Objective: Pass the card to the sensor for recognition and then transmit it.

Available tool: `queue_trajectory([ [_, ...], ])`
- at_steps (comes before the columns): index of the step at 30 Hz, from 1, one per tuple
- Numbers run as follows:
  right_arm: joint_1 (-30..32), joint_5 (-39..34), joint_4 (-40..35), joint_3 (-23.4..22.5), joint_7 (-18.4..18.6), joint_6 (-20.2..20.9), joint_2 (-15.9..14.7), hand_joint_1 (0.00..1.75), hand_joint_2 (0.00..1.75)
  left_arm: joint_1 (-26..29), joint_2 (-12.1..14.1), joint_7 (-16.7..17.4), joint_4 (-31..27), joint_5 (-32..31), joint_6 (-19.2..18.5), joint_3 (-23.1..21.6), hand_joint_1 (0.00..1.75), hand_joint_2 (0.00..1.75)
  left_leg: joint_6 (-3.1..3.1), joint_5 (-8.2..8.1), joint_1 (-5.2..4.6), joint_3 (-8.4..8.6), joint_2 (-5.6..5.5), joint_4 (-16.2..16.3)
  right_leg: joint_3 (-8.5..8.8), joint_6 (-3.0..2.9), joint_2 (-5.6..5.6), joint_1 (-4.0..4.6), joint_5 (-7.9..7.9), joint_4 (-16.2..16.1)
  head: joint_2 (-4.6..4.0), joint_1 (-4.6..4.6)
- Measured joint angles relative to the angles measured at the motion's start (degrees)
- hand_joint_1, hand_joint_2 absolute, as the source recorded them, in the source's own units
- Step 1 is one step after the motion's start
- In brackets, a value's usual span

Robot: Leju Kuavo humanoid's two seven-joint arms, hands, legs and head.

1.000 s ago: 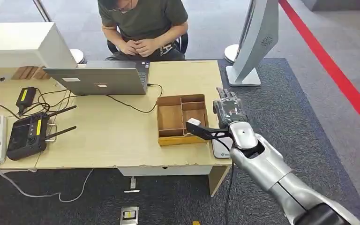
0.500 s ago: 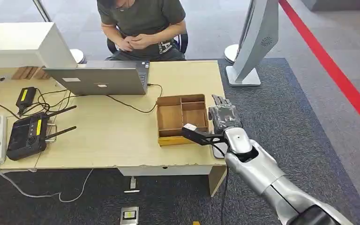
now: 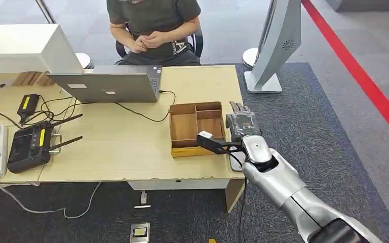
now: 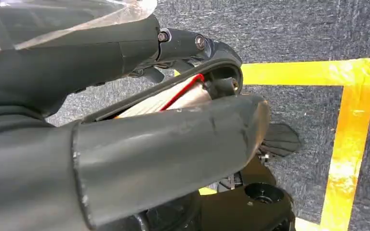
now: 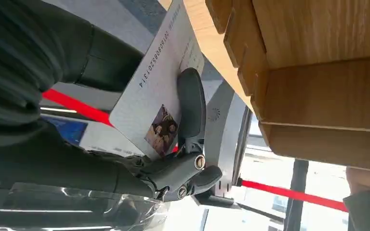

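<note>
My right hand [image 3: 241,124] hovers at the table's right edge, just beside the wooden tray [image 3: 196,107]. In the right wrist view the hand [image 5: 77,163] holds a white ID card [image 5: 149,96] with a small photo and a printed number, one dark finger [image 5: 191,103] pressed across its face, close to the tray's outer wall [image 5: 318,82]. A white flat reader [image 3: 235,163] lies on the table corner, partly under my forearm. From the head view the card is hidden under the hand. My left hand [image 4: 164,144] hangs over the carpet; its grip is unclear.
A person sits behind the table at a grey laptop [image 3: 109,86]. A black controller with antennas [image 3: 30,144], cables and a power strip lie at the left. A white kiosk stand [image 3: 276,45] rises to the right of the table. Yellow tape [image 4: 347,144] marks the carpet.
My right hand with the card has shifted slightly left and nearer, closer to the tray's right wall. The person has moved a little in the seat.
</note>
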Motion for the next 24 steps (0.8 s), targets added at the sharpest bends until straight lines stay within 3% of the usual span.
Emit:
queue_trajectory([
  [24, -0.25, -1.01, 4.90, 0.00, -0.57, -0.96, 0.50, 1.75, 1.75, 0.01, -0.02, -0.50, 0.00, 0.72, 1.42, 1.16, 0.00, 0.00, 0.00, 0.00, 0.00, 0.00, 0.00, 0.00, 0.00, 0.00, 0.00, 0.00, 0.00, -0.01, 0.00, 0.02],
])
